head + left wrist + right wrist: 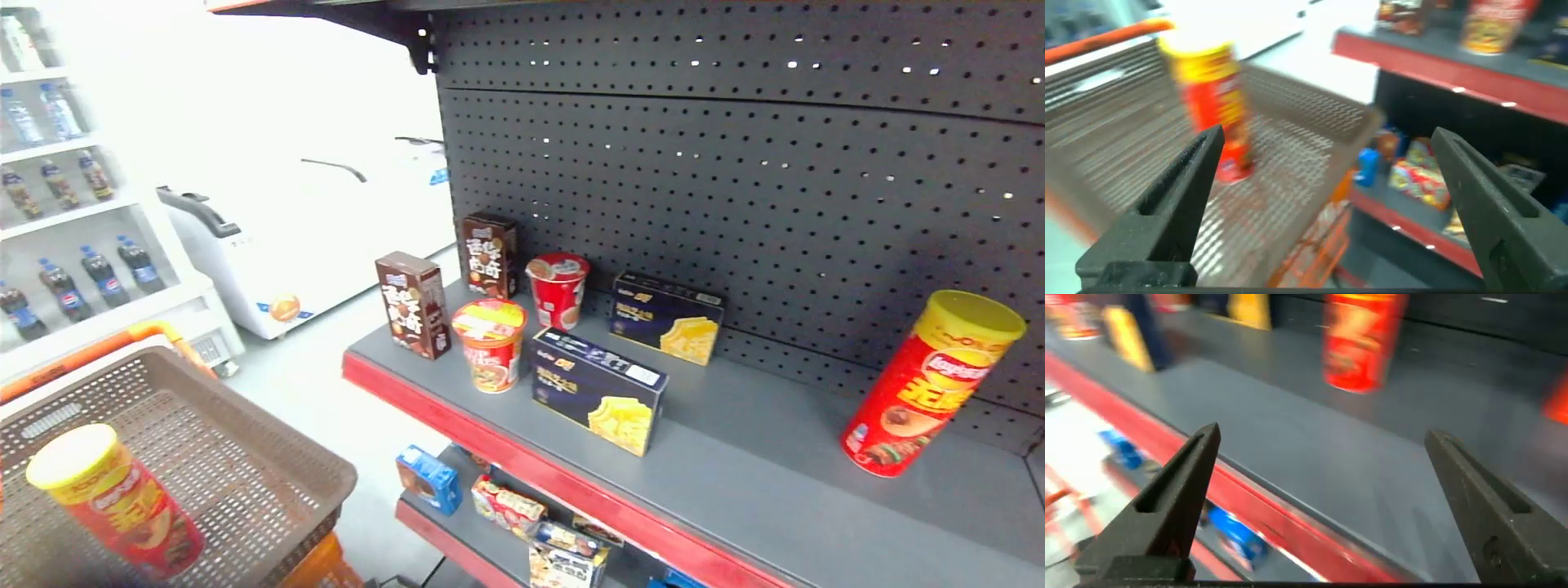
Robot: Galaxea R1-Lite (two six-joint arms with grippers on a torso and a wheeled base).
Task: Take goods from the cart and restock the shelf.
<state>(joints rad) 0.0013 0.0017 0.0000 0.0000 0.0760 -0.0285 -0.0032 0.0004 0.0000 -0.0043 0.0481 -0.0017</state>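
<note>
Red and yellow, that's your chip can (pixel 114 502), standing upright in the brown mesh cart basket (pixel 245 457) at your lower left. Your left gripper (pixel 1327 139) hangs over that basket with its fingers (pixel 1180 200) spread wide. Nothing sits between them, and the can stands beyond them, well apart.

Over on your right, a second chip can (pixel 931 384) stands on the grey shelf (pixel 735 482), close to the black pegboard (pixel 735 188) behind it. Your right gripper (pixel 1323 433) sits above the front part of the shelf, near the red edge (pixel 506 453). Its fingers (pixel 1176 498) are wide apart too and empty, with that can farther back.

On the shelf's left half you've got two brown boxes (pixel 414 304), two noodle cups (pixel 489 343) and two navy boxes (pixel 598 389), set in pairs, front and back. Small packs (pixel 506 505) lie on the lower shelf (pixel 457 543) underneath.
</note>
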